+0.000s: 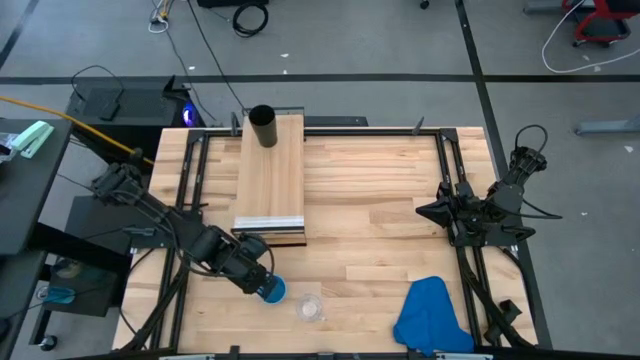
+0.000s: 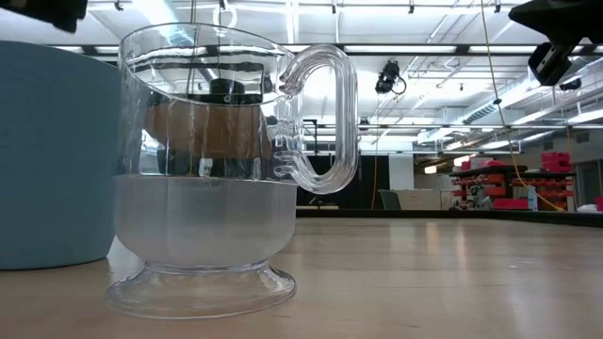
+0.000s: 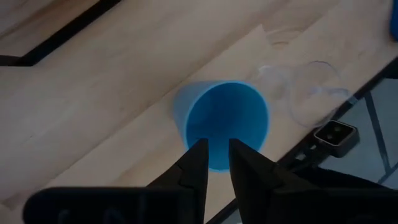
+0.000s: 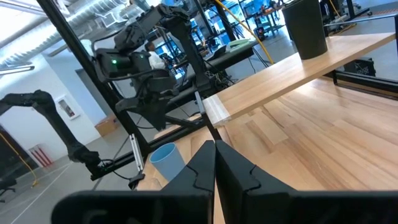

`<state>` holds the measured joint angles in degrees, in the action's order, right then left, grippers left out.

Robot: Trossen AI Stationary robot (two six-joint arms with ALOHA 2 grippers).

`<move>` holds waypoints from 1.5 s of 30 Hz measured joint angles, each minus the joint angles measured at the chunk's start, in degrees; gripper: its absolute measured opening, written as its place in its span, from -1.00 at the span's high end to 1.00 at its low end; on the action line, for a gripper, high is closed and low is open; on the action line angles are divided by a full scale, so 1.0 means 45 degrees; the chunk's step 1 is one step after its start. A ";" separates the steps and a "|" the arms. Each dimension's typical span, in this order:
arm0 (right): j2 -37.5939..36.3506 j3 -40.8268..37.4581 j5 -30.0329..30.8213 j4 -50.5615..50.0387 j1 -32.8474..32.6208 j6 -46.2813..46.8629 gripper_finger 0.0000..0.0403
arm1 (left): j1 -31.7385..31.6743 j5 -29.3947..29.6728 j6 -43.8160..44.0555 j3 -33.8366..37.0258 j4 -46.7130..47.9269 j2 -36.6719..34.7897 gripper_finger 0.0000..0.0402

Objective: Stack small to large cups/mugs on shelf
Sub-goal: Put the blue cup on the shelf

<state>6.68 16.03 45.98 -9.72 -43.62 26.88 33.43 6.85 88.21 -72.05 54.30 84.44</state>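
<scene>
The blue cup [image 1: 272,290] stands upright, mouth up, near the table's front edge, left of the middle. The left gripper [image 3: 216,163] is still above its rim: in the left wrist view the two fingers are slightly apart, both over the mouth, with no rim pinch made yet. A rim pinch would suit lifting the cup without tipping it.

Just beside the blue cup, toward the middle of the front edge, is the clear cup [image 1: 310,308]. The low view shows it upright on a small foot, with a loop handle [image 2: 320,118] at its side. It sits apart from the blue cup, untouched.

The black cup [image 1: 263,126] stands upright at the far end of the shelf [image 1: 270,195], which runs from the table's back edge toward the middle. It is probably the base of the stack, so the blue cup likely goes into it next.

The right gripper [image 4: 215,163] waits by the table's right edge, fingers together and empty.

Counted: three cups, one shelf, one blue cloth [image 1: 432,316] at the front right corner.
</scene>
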 joint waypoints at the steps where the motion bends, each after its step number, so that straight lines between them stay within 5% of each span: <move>1: 0.0002 0.0000 0.0000 0.0000 0.0000 0.0002 0.92 | 0.0005 -0.0002 0.0022 0.0114 -0.0067 0.0000 0.64; 19: 0.0000 0.0000 0.0000 0.0000 0.0000 0.0001 0.92 | -0.0030 -0.0005 0.0300 0.1136 -0.0906 -0.0001 0.51; 45: 0.0005 -0.0005 0.0000 0.0009 -0.0001 -0.0002 0.92 | -0.0059 -0.0396 0.0222 0.1129 -0.1286 0.1963 0.51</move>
<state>6.70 16.01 45.98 -9.68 -43.62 26.87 33.16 5.07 89.21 -66.97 48.51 93.28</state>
